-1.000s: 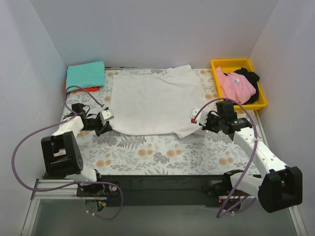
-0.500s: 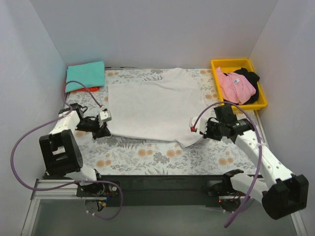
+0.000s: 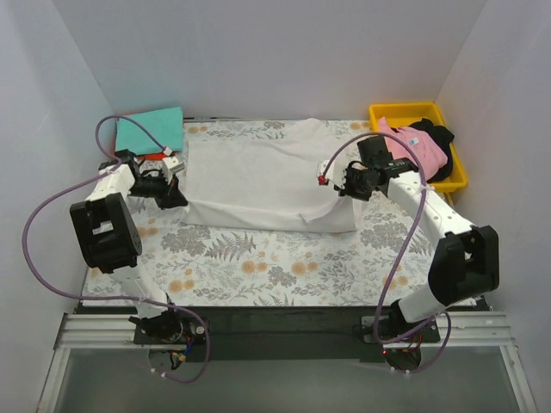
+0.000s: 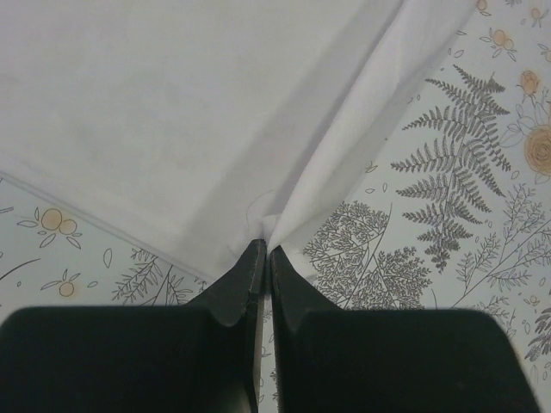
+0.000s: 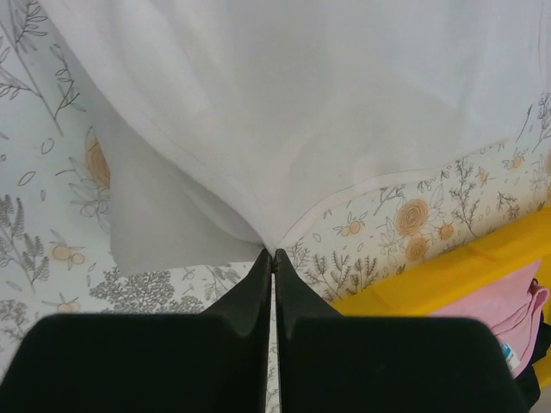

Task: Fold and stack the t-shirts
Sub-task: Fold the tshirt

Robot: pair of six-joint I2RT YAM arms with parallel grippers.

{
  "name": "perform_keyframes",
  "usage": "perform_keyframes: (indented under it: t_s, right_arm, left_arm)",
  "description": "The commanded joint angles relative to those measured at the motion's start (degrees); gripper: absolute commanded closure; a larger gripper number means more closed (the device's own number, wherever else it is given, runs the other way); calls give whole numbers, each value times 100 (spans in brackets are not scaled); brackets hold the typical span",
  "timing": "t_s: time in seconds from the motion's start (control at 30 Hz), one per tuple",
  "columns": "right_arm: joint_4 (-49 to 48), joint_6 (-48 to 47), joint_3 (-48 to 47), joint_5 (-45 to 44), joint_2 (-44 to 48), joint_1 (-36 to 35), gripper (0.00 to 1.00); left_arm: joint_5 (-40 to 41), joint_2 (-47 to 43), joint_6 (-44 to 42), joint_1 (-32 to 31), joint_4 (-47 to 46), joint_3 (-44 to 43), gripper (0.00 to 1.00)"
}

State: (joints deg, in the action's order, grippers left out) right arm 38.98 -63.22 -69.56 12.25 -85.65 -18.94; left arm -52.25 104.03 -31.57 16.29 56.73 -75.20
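A white t-shirt (image 3: 258,172) is spread across the middle of the floral-clothed counter (image 3: 258,267). The left hand (image 4: 263,254) pinches its near left corner, fingers pressed together on the cloth. The right hand (image 5: 274,256) pinches the near right corner the same way. At far left, a folded teal t-shirt (image 3: 151,131) lies over an orange t-shirt (image 3: 155,156). A pink t-shirt (image 3: 413,151) and a black t-shirt (image 3: 441,138) lie in the yellow bin (image 3: 405,110).

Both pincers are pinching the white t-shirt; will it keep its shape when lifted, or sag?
Probably floppy: the white t-shirt fans into creases at the left pincer and hangs in a loose flap by the right pincer. It will likely sag between the two grips. It seems light; tip pinches hold it.
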Motion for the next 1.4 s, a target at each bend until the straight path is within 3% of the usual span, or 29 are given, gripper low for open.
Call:
perform_keyframes:
  t_s: [0.0,0.4,1.0,1.37]
  right_arm:
    - [-268,-287,-505,-3,-364,65,99]
    - [-611,-147,-1288,41,-1480,180,99]
    - [-778,-68,-2061,-12,-2324,189,99]
    - [-857,195,-2378,-170,-2755,189,96]
  left_arm:
    - [74,109,625,14,-258,-258,100]
    - [408,583,1372,-3,-1085,-548,100]
    - [707,953,1558,-82,-1498,-619,100]
    - [909,1128,1882,-170,-1709,-662,91]
